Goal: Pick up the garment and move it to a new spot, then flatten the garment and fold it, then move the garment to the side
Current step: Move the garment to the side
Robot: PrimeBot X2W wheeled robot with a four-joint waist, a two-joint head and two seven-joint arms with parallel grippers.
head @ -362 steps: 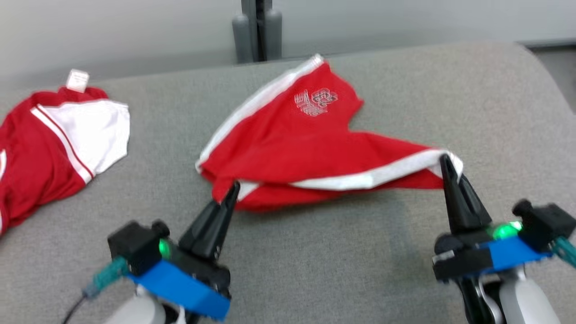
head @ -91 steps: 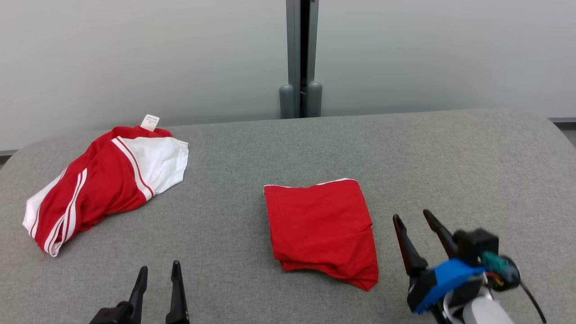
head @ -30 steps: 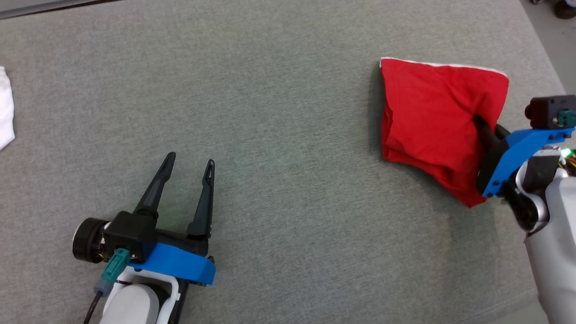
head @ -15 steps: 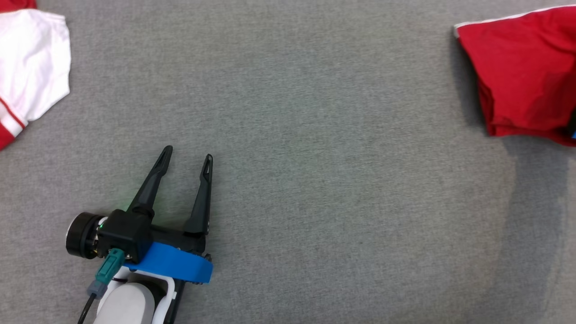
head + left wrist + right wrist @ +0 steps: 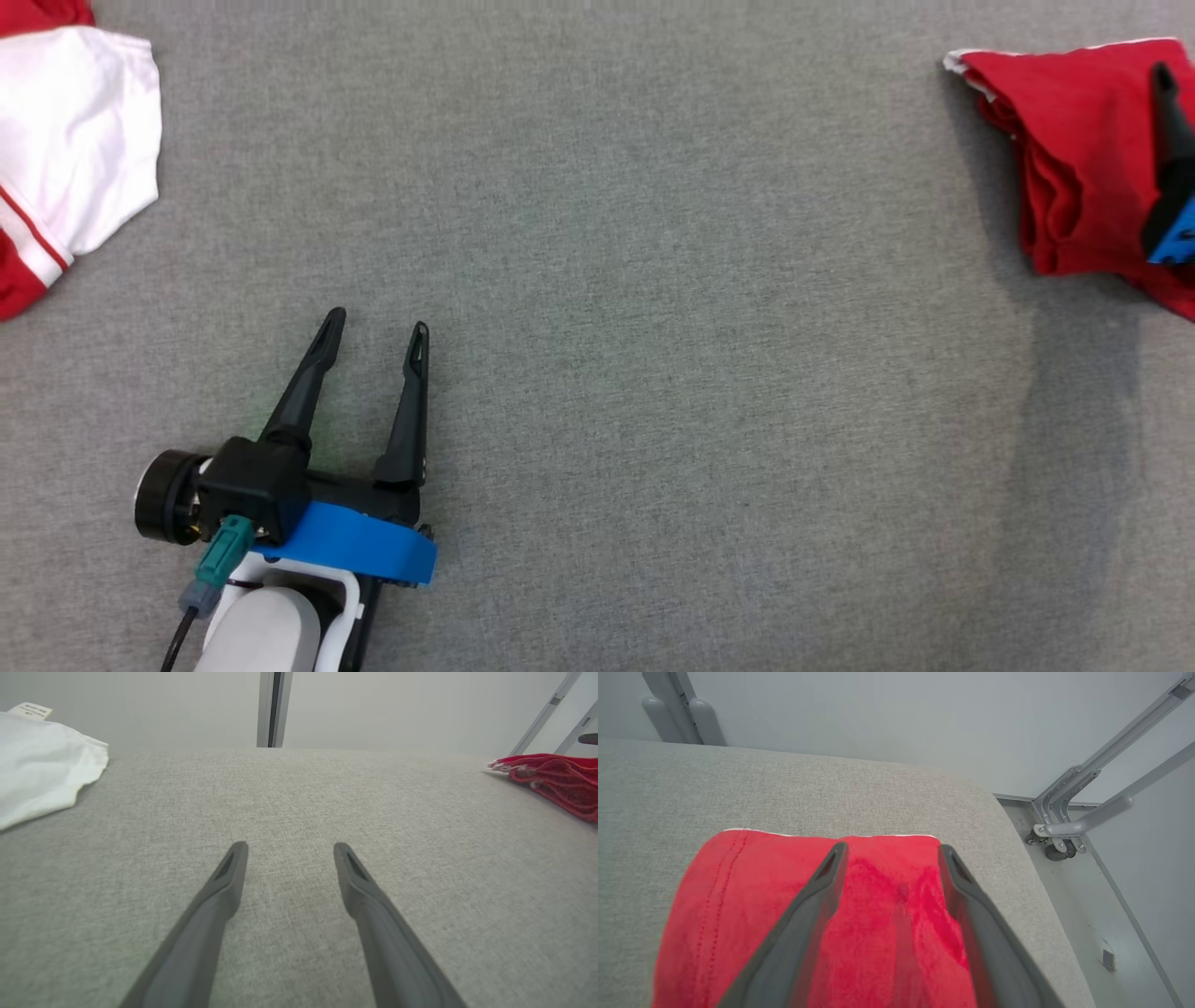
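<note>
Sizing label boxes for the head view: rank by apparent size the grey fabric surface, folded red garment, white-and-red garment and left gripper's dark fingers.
1. Grey fabric surface
2. Folded red garment and white-and-red garment: alike, both cropped.
3. Left gripper fingers.

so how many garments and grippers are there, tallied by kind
garments: 2 (folded red garment, red and white garment)
grippers: 2 (left gripper, right gripper, both open)
total: 4
</note>
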